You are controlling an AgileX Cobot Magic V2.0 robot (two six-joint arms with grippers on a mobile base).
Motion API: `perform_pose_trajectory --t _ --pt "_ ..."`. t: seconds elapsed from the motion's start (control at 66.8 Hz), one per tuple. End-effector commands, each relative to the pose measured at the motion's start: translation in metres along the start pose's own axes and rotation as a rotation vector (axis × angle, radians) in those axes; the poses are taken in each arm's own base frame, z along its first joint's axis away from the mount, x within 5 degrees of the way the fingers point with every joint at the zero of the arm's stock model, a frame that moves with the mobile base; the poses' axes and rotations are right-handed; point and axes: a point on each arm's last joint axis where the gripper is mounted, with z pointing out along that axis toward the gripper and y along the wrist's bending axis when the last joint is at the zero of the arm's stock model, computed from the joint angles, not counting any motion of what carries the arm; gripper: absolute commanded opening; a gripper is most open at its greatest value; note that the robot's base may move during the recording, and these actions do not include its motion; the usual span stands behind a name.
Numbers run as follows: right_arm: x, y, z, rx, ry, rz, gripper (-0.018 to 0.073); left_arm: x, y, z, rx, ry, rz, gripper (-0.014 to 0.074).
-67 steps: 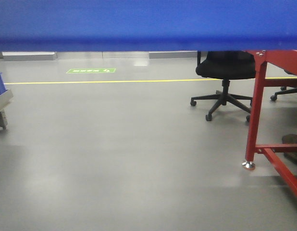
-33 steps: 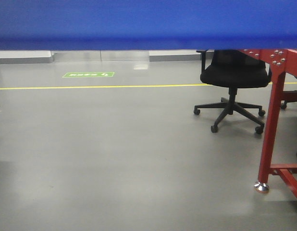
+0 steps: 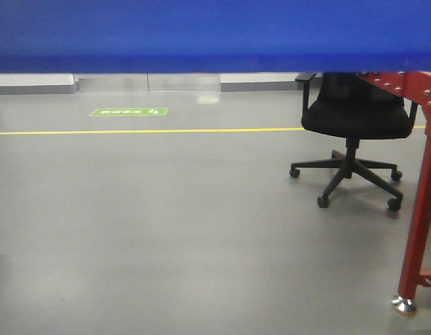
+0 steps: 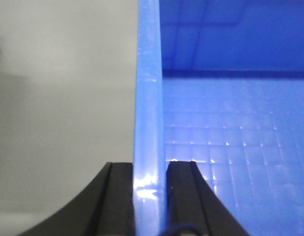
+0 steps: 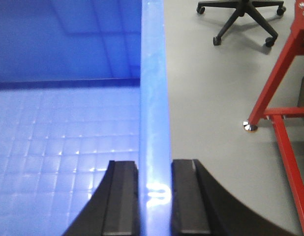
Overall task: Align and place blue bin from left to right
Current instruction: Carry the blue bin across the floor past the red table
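The blue bin (image 3: 215,35) fills the top strip of the front view as a wide smooth wall, held up off the floor. In the left wrist view my left gripper (image 4: 150,169) is shut on the blue bin's left rim (image 4: 148,88), one black finger outside, one inside over the gridded bottom (image 4: 235,147). In the right wrist view my right gripper (image 5: 155,167) is shut on the blue bin's right rim (image 5: 153,73), with the gridded inside (image 5: 63,137) to its left. The bin looks empty.
A black office chair (image 3: 355,139) on castors stands to the right on the grey floor. A red metal table frame (image 3: 419,209) with a steel foot (image 3: 403,303) rises at the far right, close to the bin's right side (image 5: 282,98). A yellow floor line (image 3: 146,130) runs across.
The view has moved forward: the chair and red frame slid rightward in the front view, and a blue crate on a cart at the far left has gone out of sight.
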Motion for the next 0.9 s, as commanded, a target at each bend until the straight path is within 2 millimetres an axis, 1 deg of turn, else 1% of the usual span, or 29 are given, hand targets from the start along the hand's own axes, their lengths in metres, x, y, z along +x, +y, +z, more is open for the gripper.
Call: perform_pose_trajectory --t 0.0,0.884 --pt "-0.0088 0.0015 -0.0088 -0.05 -0.093 -0.008 -0.0078 -0.0086 -0.0027 -0.0062 0.05 -0.087 -0.002 -0.0111" --pt "-0.0088 0.0015 -0.0088 -0.05 -0.093 -0.008 -0.0078 -0.0088 -0.0028 -0.0064 0.052 -0.089 -0.002 -0.0111"
